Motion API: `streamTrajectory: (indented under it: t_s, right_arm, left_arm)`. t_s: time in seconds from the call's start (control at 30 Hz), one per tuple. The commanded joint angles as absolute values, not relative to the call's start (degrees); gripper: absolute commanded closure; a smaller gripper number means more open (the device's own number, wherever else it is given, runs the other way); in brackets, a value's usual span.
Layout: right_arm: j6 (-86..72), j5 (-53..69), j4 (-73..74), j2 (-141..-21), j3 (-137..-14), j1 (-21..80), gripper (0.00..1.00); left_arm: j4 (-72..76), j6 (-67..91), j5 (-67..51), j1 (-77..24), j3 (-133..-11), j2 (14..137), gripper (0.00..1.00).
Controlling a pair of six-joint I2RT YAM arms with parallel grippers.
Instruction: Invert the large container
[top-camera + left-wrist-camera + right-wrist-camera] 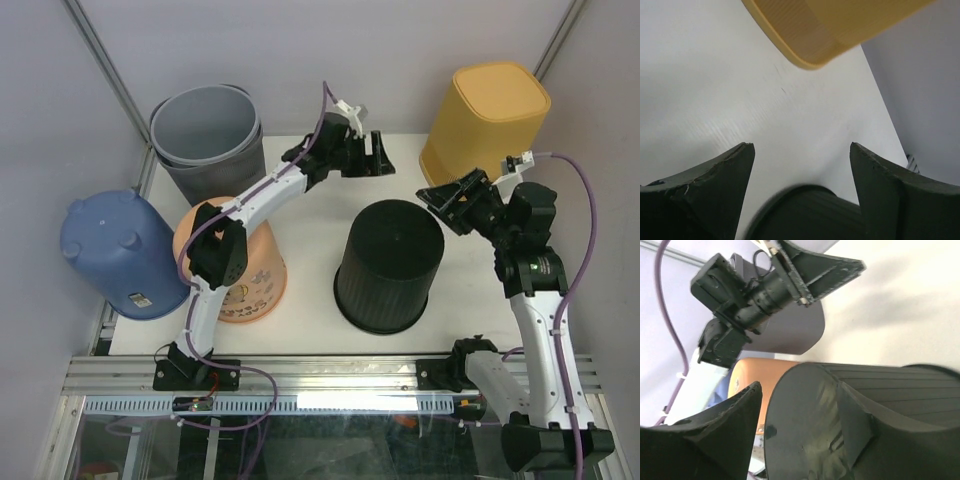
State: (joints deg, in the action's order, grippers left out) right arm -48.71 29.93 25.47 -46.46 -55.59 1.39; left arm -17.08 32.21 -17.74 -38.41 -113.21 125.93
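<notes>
The right gripper (445,205) hangs at the far right edge of the black container (390,262) with its jaws apart. In its wrist view they bracket the container's upturned flat base, but whether either finger touches it cannot be told. The left gripper (380,158) hovers just behind the container, jaws also apart and holding nothing. The container stands wide rim down and closed base up, so the flip itself looks done. What seems left is to draw clear without nudging it. Its far rim is hidden, so flush seating cannot be confirmed. A yellow container (490,110) behind and right of it is cut off in the left wrist view.
</notes>
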Motion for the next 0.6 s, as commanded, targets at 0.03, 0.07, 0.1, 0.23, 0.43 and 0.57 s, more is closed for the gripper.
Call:
streamTrajectory:
  t_s: [0.03,0.07,0.1,0.23,0.43,0.57]
  right_arm:
    - [-35.95,21.56,31.75,-45.4,-66.18,1.62,0.32]
    - [-34.07,19.21,33.62,-44.8,-67.01,1.66,0.32]
    - [-31.92,15.99,35.26,-44.02,-67.49,1.61,0.31]
    - [-25.88,-2.62,40.34,-39.07,-65.28,1.62,0.29]
    - [-24.0,-23.68,42.76,-32.32,-58.7,1.54,0.25]
    - [-23.22,-25.41,41.58,-32.29,-56.82,1.56,0.24]
  left_arm:
    - [-27.46,25.36,-11.22,-33.14,-125.05,120.1,0.14]
    - [-29.32,24.0,-9.63,-33.01,-126.32,118.61,0.12]
    - [-30.64,22.59,-8.42,-33.04,-126.67,116.81,0.11]
    - [-32.19,16.37,-6.67,-34.27,-116.7,103.66,0.05]
    - [-30.05,11.99,-4.23,-37.41,-85.35,77.44,0.01]
    - [-26.64,10.15,-8.99,-38.62,-71.36,64.6,0.01]
